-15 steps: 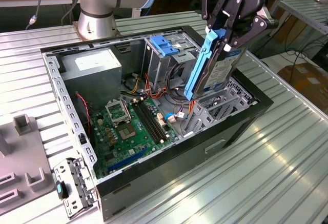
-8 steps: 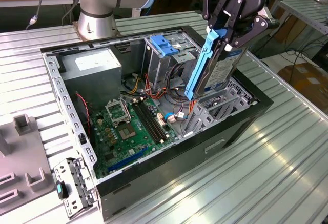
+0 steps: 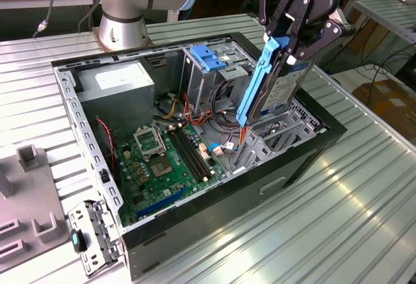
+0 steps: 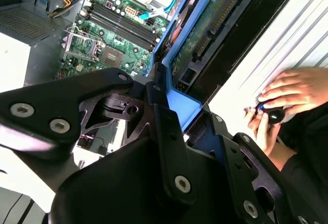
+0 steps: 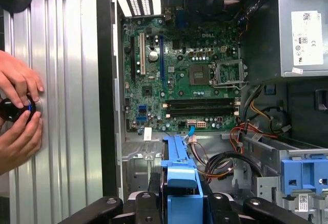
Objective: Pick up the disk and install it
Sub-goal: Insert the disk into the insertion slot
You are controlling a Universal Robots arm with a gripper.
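Observation:
The disk (image 3: 281, 88), a silver drive with a white-and-blue label in a blue carrier rail (image 3: 255, 86), hangs steeply tilted above the open computer case (image 3: 214, 216), over its drive cage on the exterior view's right. My gripper (image 3: 292, 40) is shut on the disk's upper end. In the second wrist view the disk's connector edge (image 4: 212, 26) points down toward the case, and the blue rail (image 4: 179, 106) sits between the black fingers (image 4: 164, 126). The rail (image 5: 180, 175) also shows in the first wrist view, above the cage.
Inside the case lie a green motherboard (image 3: 162, 160), a grey power supply box (image 3: 120, 86), a blue latch plate (image 3: 207, 56) and loose cables (image 3: 224, 112). A person's hands (image 5: 18, 111) hold a small black object on the ribbed table beside the case. A bracket (image 3: 91, 232) lies near the front corner.

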